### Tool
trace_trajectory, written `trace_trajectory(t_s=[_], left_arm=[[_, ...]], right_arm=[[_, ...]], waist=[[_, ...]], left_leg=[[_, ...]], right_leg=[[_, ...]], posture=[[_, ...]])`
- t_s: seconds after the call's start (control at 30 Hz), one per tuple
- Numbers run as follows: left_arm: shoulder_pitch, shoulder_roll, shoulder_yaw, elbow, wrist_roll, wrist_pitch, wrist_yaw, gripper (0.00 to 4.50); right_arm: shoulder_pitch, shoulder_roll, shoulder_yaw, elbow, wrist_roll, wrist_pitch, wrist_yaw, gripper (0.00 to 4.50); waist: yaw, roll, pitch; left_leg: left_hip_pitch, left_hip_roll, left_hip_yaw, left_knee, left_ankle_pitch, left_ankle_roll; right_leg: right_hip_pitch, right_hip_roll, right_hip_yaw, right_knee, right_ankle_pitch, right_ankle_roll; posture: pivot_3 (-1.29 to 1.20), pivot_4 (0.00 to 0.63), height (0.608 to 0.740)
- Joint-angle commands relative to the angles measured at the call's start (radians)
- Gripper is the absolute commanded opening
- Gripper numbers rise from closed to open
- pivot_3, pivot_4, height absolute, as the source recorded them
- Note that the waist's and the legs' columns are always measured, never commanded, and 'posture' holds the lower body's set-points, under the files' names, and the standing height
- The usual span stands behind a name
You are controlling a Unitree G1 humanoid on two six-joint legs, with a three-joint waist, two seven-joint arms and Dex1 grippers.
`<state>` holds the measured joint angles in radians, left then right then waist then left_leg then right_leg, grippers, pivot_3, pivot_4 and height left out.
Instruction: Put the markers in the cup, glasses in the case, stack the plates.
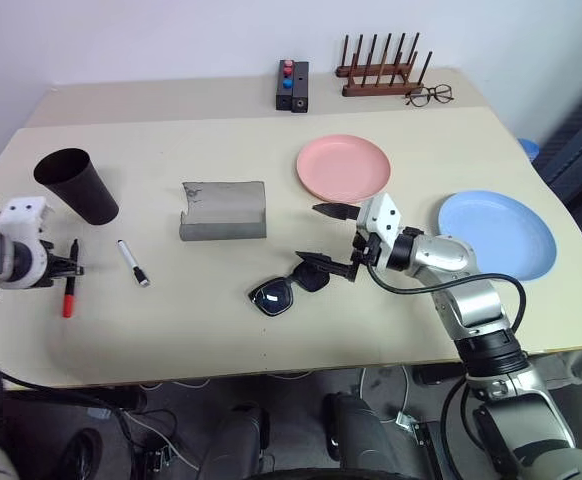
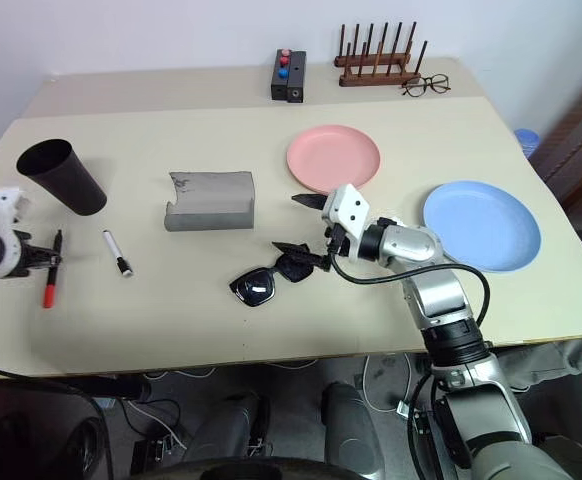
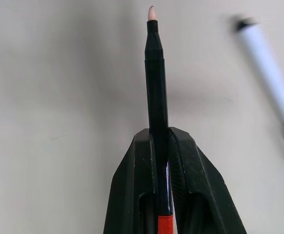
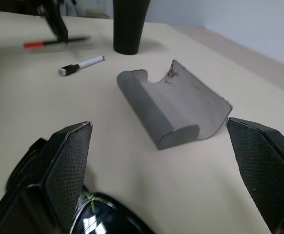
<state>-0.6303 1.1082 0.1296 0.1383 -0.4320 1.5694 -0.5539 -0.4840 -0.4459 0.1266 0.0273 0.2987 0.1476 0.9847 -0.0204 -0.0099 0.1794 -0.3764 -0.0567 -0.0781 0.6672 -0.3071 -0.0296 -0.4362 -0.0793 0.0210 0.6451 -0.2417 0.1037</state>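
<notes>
**Left hand clamped on the red marker; right hand spread wide at the sunglasses**

The left hand [image 1: 71,262] is clenched on a black-and-red marker [image 1: 69,295] near the tabletop's [image 1: 171,330] left edge, its fingers [image 3: 132,195] pinching the barrel (pale tip pointing away from the wrist). Beside it a white marker [image 1: 132,263] with black ends lies flat on open surface. The black cup [image 1: 77,185] stands behind both, near the left edge, apart from them.

The grey case [image 1: 223,210] sits mid-tabletop, flap open, with bare surface all round it. The black sunglasses [image 1: 281,291] lie in front of the case, towards the near edge. The right hand [image 1: 331,238] is released, its jaws fully apart, just right of the sunglasses; the lower fingertip is at the frame, though contact cannot be told.

The pink plate [image 1: 343,167] lies behind the right hand; the light blue plate [image 1: 496,235] lies well apart from it, close to the right edge.
</notes>
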Motion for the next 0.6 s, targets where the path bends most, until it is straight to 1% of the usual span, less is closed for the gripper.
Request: trace_trajectory(t_s=[0.03,0.07,0.13,0.23,0.3,0.33,0.4,0.47,0.57,0.6], left_arm=[[0.031,0.029,0.032,-0.15,-0.063,-0.035,-0.071,0.03],[0.045,-0.014,0.087,-0.2,-0.091,-0.113,-0.097,0.03],[0.043,-0.114,0.201,-0.25,-0.151,-0.177,-0.119,0.03],[0.09,-0.211,0.239,-0.325,-0.093,-0.512,-0.115,0.03],[0.102,-0.249,0.248,-0.328,-0.072,-0.665,-0.128,0.03],[0.077,-0.269,0.253,-0.31,-0.071,-0.715,-0.119,0.03],[-0.003,-0.307,0.258,-0.236,-0.058,-0.829,-0.09,0.03],[-0.104,-0.331,0.266,-0.107,-0.025,-0.975,-0.062,0.03],[-0.212,-0.316,0.266,0.108,0.059,-1.213,-0.034,0.03],[-0.243,-0.306,0.273,0.185,0.071,-1.266,-0.032,0.03]], right_arm=[[-0.007,-0.009,-0.05,-0.052,0.069,0.011,0.03,4.5],[-0.009,0.001,-0.072,-0.072,0.122,0.037,0.036,4.5],[-0.011,0.014,-0.106,-0.117,0.226,0.105,0.049,4.5],[-0.01,0.022,-0.145,-0.183,0.363,0.191,0.069,4.5],[-0.012,0.019,-0.158,-0.202,0.418,0.238,0.077,4.5],[-0.014,0.016,-0.155,-0.201,0.405,0.232,0.074,4.5],[-0.021,0.008,-0.139,-0.181,0.351,0.203,0.064,4.5],[-0.031,0.009,-0.13,-0.152,0.316,0.187,0.05,4.5],[-0.035,0.019,-0.134,-0.138,0.299,0.173,0.038,4.5],[-0.036,0.022,-0.136,-0.136,0.295,0.169,0.031,4.5]], waist=[[0.005,0.0,0.0],[0.006,0.0,0.0],[0.011,0.0,0.0],[0.006,-0.001,0.0],[0.002,-0.001,0.0],[0.002,-0.001,0.0],[0.007,-0.001,0.0],[0.011,-0.002,0.0],[0.009,-0.003,0.0],[0.005,-0.003,0.0]], left_leg=[[0.001,0.0,0.0,0.0,0.0,0.001],[0.001,0.0,0.0,0.0,-0.001,0.002],[0.001,0.0,0.0,0.0,-0.001,0.002],[0.001,0.001,-0.002,0.001,0.0,0.0],[0.001,0.001,-0.001,0.0,0.001,-0.002],[0.001,0.001,-0.001,0.0,0.002,-0.002],[0.001,0.001,-0.001,0.0,0.001,-0.002],[0.001,0.001,-0.001,0.001,-0.001,0.002],[0.002,0.0,0.0,0.001,0.0,0.001],[0.002,0.0,0.0,0.001,0.0,0.0]], right_leg=[[0.001,0.0,0.0,0.0,0.0,0.0],[0.002,0.0,0.0,0.0,0.0,0.0],[0.002,-0.001,0.0,0.0,0.0,0.0],[0.003,-0.001,-0.001,-0.001,0.0,0.0],[0.002,-0.001,-0.001,-0.001,0.0,0.0],[0.002,-0.001,-0.001,-0.001,0.0,-0.001],[0.002,-0.001,-0.001,-0.001,0.0,-0.001],[0.002,0.0,-0.002,-0.001,0.0,-0.001],[0.003,0.0,-0.002,-0.001,0.0,-0.001],[0.003,0.0,-0.002,-0.001,0.0,-0.001]], posture=[[0.0,0.15,0.74],[0.0,0.15,0.74],[0.0,0.15,0.74],[0.0,0.15,0.74],[0.0,0.15,0.74],[0.0,0.15,0.74],[0.0,0.15,0.74],[0.0,0.15,0.74],[0.0,0.15,0.74],[0.0,0.15,0.74]])
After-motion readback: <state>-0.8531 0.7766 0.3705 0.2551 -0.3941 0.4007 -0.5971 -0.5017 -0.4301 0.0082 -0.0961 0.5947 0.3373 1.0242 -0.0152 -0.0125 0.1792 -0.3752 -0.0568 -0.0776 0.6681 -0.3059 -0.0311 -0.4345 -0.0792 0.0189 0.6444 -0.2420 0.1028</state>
